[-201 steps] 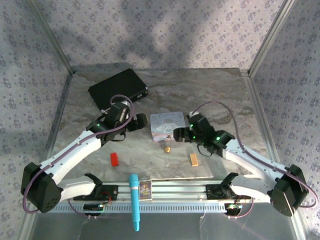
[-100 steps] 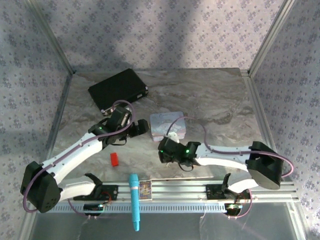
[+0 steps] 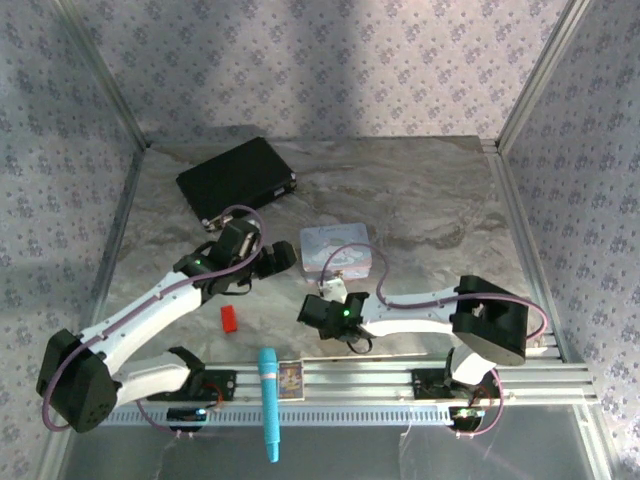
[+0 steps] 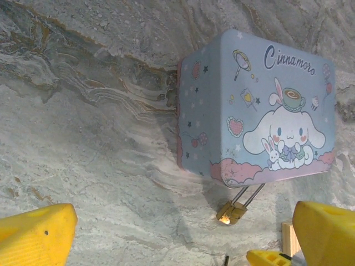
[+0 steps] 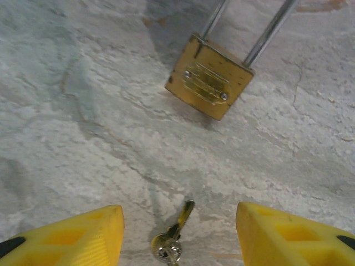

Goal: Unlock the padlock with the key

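– Looking through the right wrist camera now: where's the key?
– I see the key (image 5: 173, 239) lying flat on the bench (image 3: 430, 200), between the spread yellow fingers of my right claw (image 5: 178, 227). That claw is released and grips nothing.
– And the padlock?
– The padlock (image 5: 209, 77) lies on the marble just beyond the key, apart from it, with its brass body toward me and its shackle pointing away.
– Left side?
– My left claw (image 4: 183, 238) is released too, fingers wide, facing the pastel tin (image 4: 255, 105). From there the shackle reaches the tin's near edge; I cannot tell whether it hooks through anything.
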Controlling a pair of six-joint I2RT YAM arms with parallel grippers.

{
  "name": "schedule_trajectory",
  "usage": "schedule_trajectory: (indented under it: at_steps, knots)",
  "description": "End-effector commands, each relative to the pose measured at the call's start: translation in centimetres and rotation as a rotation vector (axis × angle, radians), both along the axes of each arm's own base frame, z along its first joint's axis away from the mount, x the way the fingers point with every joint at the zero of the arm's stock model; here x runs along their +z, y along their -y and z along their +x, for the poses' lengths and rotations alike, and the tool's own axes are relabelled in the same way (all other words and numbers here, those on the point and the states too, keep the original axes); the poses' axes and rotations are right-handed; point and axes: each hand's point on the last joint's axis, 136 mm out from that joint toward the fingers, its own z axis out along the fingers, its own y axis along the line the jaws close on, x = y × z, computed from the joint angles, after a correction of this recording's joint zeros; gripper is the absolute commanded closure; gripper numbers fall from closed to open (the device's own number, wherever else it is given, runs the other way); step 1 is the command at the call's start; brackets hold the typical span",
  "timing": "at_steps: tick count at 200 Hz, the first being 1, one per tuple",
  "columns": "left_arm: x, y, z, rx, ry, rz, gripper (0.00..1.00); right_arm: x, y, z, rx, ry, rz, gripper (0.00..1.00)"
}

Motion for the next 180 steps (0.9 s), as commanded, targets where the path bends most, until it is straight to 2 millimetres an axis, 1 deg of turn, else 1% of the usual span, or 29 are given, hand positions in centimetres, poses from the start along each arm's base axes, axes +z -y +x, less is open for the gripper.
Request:
schedule_trajectory:
  at_steps: [1,20,26,44,48,61,104,109,114,124,129,130,131,133,137,155,180]
  knots:
    - [0.8,-0.1,-0.5,-0.001,0.021,-0.023,0.00,-0.4,1.2,-0.3,-0.035,-0.009,-0.044,0.45]
    - [0.6,-0.6,-0.6,0.022,0.025,-0.017,0.00,-0.9,1.2,-0.6,-0.027,-0.027,-0.041,0.48]
    - [0.6,-0.7,-0.6,0.031,0.026,-0.020,0.00,-1.0,1.1,-0.7,-0.022,-0.033,-0.039,0.51]
    - [0.4,-0.9,-0.7,0.039,0.021,-0.021,0.00,-1.0,1.2,-1.0,-0.018,-0.043,-0.044,0.52]
    - [0.3,-0.9,-0.7,0.039,0.021,-0.021,0.00,-1.1,1.3,-1.1,-0.020,-0.048,-0.045,0.55]
    - [0.2,-1.0,-0.7,0.041,0.017,-0.015,0.00,-1.4,1.5,-1.3,-0.021,-0.060,-0.043,0.57]
    - [0.0,-1.2,-0.6,0.057,0.016,-0.006,0.00,-2.0,1.6,-1.9,-0.020,-0.085,-0.057,0.59]
    - [0.0,-1.2,-0.6,0.058,0.016,-0.007,0.00,-2.1,1.5,-2.1,-0.019,-0.090,-0.054,0.64]
    - [-0.1,-1.3,-0.7,0.058,0.014,-0.006,0.00,-2.1,1.5,-2.1,-0.018,-0.093,-0.051,0.65]
    - [-0.1,-1.3,-0.7,0.061,0.013,-0.006,0.00,-2.3,1.6,-2.2,-0.018,-0.097,-0.046,0.72]
    - [-0.2,-1.3,-0.6,0.061,0.014,-0.005,0.00,-2.3,1.6,-2.3,-0.019,-0.100,-0.044,0.81]
    - [-0.2,-1.3,-0.7,0.060,0.013,-0.005,0.00,-2.3,1.6,-2.3,-0.019,-0.100,-0.044,0.81]
    - [-0.2,-1.3,-0.7,0.060,0.014,-0.004,0.00,-2.4,1.7,-2.3,-0.020,-0.101,-0.045,0.85]
    - [-0.2,-1.3,-0.6,0.062,0.014,-0.004,0.00,-2.4,1.7,-2.3,-0.021,-0.101,-0.046,0.89]
    - [-0.2,-1.3,-0.6,0.062,0.015,-0.003,0.00,-2.4,1.7,-2.3,-0.025,-0.103,-0.047,0.92]
    - [-0.1,-1.3,-0.5,0.065,0.017,-0.005,0.00,-2.4,1.6,-2.4,-0.017,-0.108,-0.036,0.91]
    - [-0.1,-1.3,-0.4,0.067,0.016,-0.001,0.00,-2.8,2.1,-2.4,-0.036,-0.120,-0.041,0.89]
